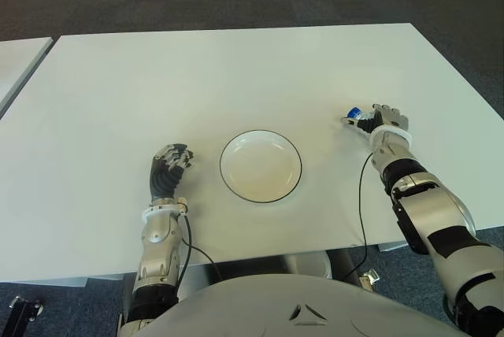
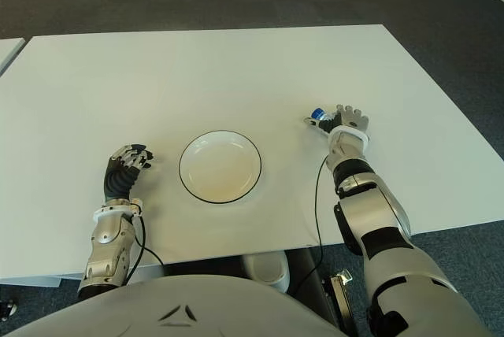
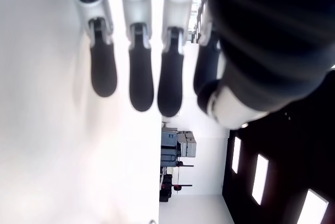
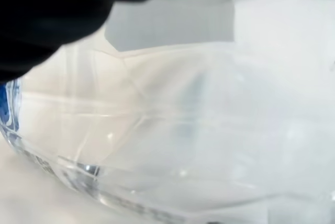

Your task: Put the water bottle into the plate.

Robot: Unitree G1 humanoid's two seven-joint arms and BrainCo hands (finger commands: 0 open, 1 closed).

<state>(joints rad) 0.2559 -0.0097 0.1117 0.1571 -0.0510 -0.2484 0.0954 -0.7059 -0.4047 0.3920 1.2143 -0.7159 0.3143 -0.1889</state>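
Observation:
The water bottle (image 1: 356,113) is clear with a blue cap and shows on the white table (image 1: 236,69), to the right of the plate. My right hand (image 1: 387,123) covers its body, fingers still spread open, so only the cap end sticks out toward the plate. In the right wrist view the clear bottle (image 4: 199,119) fills the picture, close against the palm. The white plate (image 1: 260,168) with a dark rim sits empty at the table's middle front. My left hand (image 1: 170,165) shows left of the plate, its fingers (image 3: 141,77) relaxed and holding nothing.
A second white table (image 1: 20,57) stands off to the left, with dark carpet around both. The table's front edge runs just below both forearms. A black cable (image 1: 362,203) hangs from the right wrist over that edge.

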